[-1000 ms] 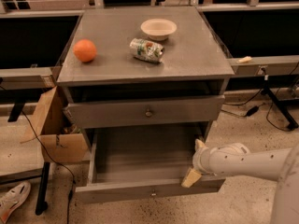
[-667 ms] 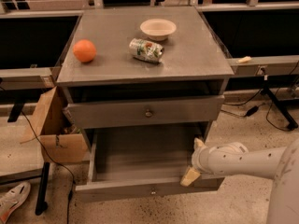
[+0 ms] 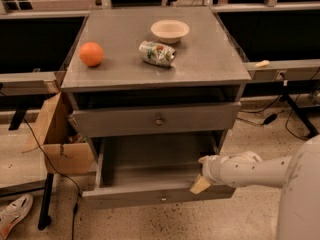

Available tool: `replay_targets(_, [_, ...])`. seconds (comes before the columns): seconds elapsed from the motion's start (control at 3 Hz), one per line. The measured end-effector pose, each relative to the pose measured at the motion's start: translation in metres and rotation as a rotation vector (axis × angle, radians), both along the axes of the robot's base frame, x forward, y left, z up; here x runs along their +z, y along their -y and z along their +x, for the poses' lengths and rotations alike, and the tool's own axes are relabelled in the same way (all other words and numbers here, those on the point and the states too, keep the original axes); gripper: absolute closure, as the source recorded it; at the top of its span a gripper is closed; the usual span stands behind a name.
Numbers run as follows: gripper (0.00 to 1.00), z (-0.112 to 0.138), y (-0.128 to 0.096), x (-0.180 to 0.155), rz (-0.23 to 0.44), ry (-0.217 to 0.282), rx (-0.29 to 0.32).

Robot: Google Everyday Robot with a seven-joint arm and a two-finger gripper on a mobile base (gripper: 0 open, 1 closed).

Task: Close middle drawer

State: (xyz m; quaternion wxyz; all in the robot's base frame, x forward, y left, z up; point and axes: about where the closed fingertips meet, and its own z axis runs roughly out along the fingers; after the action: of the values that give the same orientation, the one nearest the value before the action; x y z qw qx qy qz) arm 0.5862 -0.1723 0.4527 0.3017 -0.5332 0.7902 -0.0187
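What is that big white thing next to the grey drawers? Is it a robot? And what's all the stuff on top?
Yes, it's a robot. The white tube is its arm. At the tip is its gripper, the part it uses like a hand. There are several pictures, taken by a camera looking down at the cabinet from the front. On the cabinet top sit an orange, a can lying on its side, and a bowl. The gripper is at the front right corner of the middle drawer, which is pulled far out. The robot's job is to push that drawer shut. The top drawer above it is open just a little. The gripper isn't carrying any of the things from the top.
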Motion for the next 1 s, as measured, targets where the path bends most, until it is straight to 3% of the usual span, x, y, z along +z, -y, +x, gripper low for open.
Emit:
replay_targets(0.33, [0.8, 0.001, 0.0, -0.001, 0.006, 0.002, -0.01])
replay_targets(0.67, [1.0, -0.001, 0.0, -0.001, 0.006, 0.002, -0.01])
replay_targets(1.0, [0.0, 0.012, -0.002, -0.002, 0.016, 0.018, -0.025])
